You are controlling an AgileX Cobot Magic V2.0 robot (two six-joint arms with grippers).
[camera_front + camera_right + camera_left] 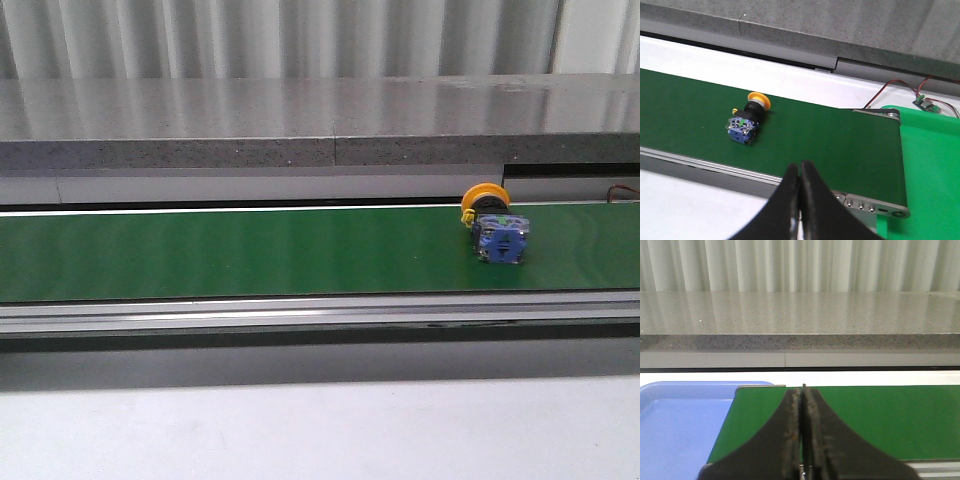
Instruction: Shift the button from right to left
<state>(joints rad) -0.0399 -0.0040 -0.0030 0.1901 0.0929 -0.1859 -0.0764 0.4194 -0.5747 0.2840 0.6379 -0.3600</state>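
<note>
The button (494, 225) lies on its side on the green belt (250, 250) at the right, yellow head toward the far edge, blue-grey block toward me. It also shows in the right wrist view (746, 119), with a green dot on its block face. My right gripper (800, 167) is shut and empty, over the belt's near edge, apart from the button. My left gripper (803, 390) is shut and empty over the belt's left end. Neither gripper shows in the front view.
A blue tray (675, 425) sits beside the belt's left end. A green tray (935, 180) sits past the belt's right end, with a small circuit board and wires (922, 100) behind it. A grey stone ledge (300, 125) runs behind the belt.
</note>
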